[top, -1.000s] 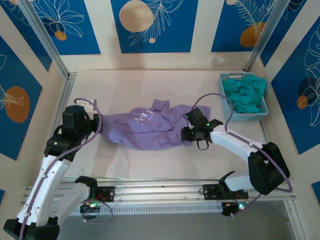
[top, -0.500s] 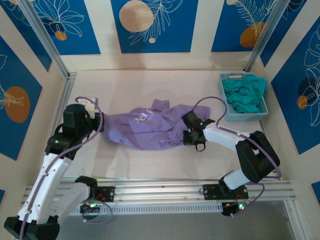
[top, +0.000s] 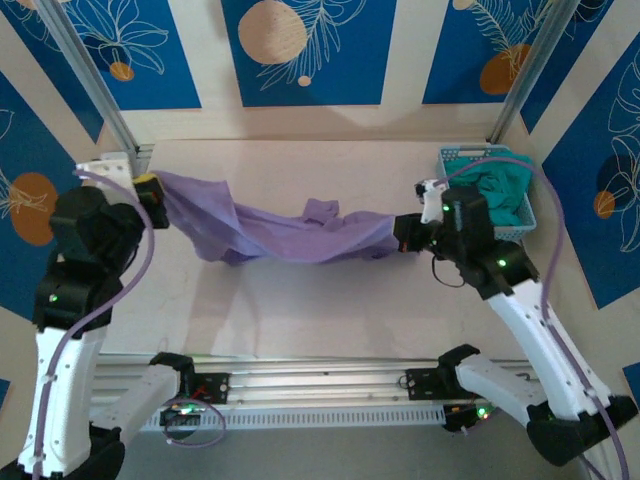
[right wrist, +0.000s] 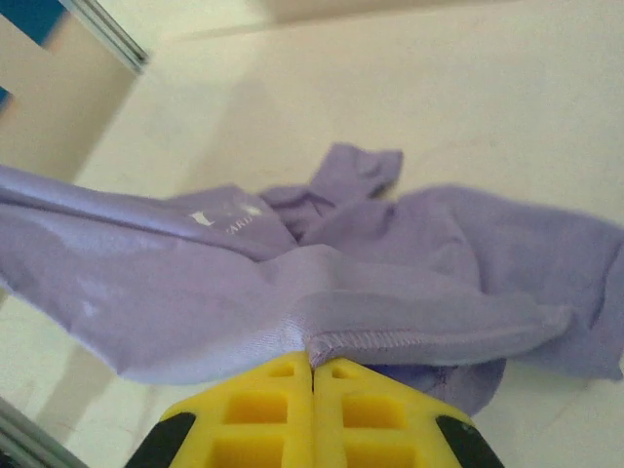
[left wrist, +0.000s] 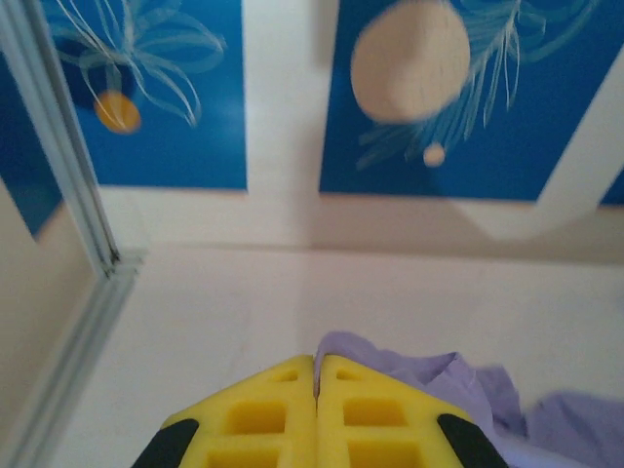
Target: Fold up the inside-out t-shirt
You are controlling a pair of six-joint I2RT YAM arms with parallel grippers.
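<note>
The lavender-purple t-shirt is lifted at both ends by the arms, its middle still resting on the table. My left gripper is raised at the far left and shut on one edge of the shirt, cloth pinched between its yellow pads. My right gripper is raised at the right and shut on a stitched hem of the shirt. Small white lettering shows on the cloth in the right wrist view.
A light-blue basket holding a teal-green garment stands at the back right, close behind the right arm. A metal frame post rises beside the left gripper. The pale table lies under the shirt.
Both grippers have lifted and pulled apart, the left one up and left, the right one up and right. The shirt went from a crumpled heap on the table to a band lifted at both ends.
</note>
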